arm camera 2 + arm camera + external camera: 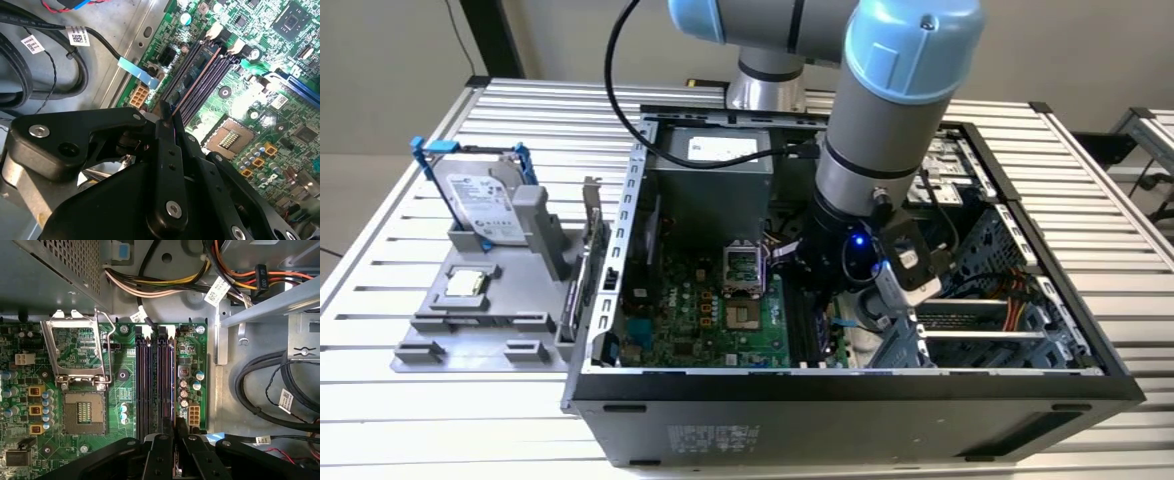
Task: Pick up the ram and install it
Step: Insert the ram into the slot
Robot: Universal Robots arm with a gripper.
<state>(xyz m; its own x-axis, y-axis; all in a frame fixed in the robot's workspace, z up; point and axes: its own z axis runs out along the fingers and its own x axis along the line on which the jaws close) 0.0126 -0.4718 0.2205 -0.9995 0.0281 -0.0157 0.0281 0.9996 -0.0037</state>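
Observation:
My gripper (835, 308) is down inside the open computer case (854, 385), over the black memory slots (150, 385) on the green motherboard (115, 390). In both wrist views the ram (194, 84) shows edge-on as a thin dark strip with a copper-coloured line. It runs along the outermost slot, the one nearest the small capacitors, right under the gripper's fingers. The black fingers (162, 442) are closed tightly on the near end of the ram (173, 385), with the gripper (176, 429) right above the slot row. Whether the ram is seated in the slot, I cannot tell.
The open processor socket (85, 412) with its raised metal frame (75, 350) lies beside the slots. Black cables (265, 390) curl on the case floor. A drive cage (987, 330) stands close to the arm. Outside the case, a hard drive (487, 200) rests on a grey fixture (467, 320).

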